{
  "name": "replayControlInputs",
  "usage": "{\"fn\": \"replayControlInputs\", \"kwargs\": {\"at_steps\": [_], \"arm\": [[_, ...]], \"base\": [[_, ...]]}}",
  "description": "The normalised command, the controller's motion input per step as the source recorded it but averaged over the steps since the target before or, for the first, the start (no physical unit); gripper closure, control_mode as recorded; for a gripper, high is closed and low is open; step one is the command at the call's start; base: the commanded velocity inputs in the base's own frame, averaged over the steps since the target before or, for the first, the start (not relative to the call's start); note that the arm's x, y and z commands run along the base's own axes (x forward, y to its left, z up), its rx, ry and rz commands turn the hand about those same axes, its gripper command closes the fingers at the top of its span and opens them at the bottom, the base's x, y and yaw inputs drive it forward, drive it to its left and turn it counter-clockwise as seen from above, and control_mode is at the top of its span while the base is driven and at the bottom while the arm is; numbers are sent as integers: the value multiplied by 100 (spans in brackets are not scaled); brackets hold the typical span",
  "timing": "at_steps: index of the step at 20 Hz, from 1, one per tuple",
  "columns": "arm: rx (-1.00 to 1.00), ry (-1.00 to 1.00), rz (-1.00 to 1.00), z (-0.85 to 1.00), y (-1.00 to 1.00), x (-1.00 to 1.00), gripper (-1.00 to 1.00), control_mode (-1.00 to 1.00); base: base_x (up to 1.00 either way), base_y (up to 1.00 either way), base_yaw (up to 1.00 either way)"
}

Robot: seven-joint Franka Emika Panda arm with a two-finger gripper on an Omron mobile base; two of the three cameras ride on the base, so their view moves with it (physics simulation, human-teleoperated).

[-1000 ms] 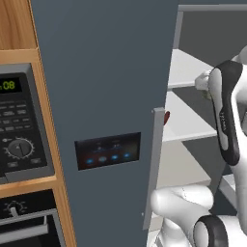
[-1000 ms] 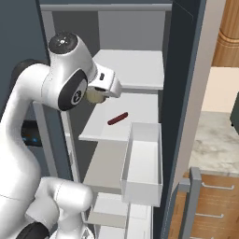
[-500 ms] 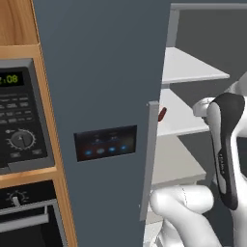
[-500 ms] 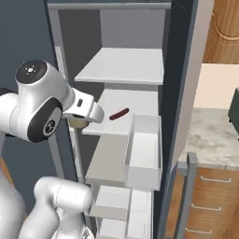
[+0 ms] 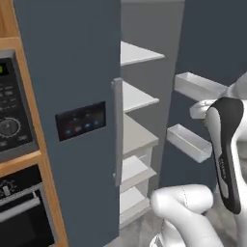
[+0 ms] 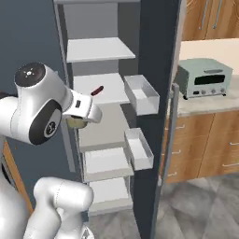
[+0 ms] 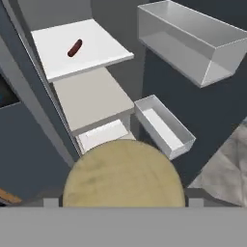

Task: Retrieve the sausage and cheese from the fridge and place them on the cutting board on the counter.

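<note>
Fridge (image 6: 28, 46) w/ right door open, white shelves inside; sausage (image 6: 97, 90) lies on a mid shelf. Beige counter (image 6: 205, 103) to the right carries a pale green toaster oven (image 6: 204, 78). Arm bent in front of the shelves, claw (image 6: 79, 122) grasping the cheese (image 7: 123, 174) just outside the fridge.

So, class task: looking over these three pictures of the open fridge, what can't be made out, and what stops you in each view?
- Tool fingertips: hand view, hidden behind the cheese.
- Cheese: right base view, mostly covered by the arm's wrist.
- Toaster oven dials: right base view, too small.
- Microwave: left base view, cut off by the left edge.
- Sausage: its far side, hand view.
</note>
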Motion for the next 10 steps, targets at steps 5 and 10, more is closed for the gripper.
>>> {"fn": "replayControlInputs", "kwargs": {"at_steps": [5,10], "arm": [[0,0,0,0,0,0,100,100],[0,0,0,0,0,0,100,100]], "base": [[-40,6,-93],[9,-45,-69]]}}
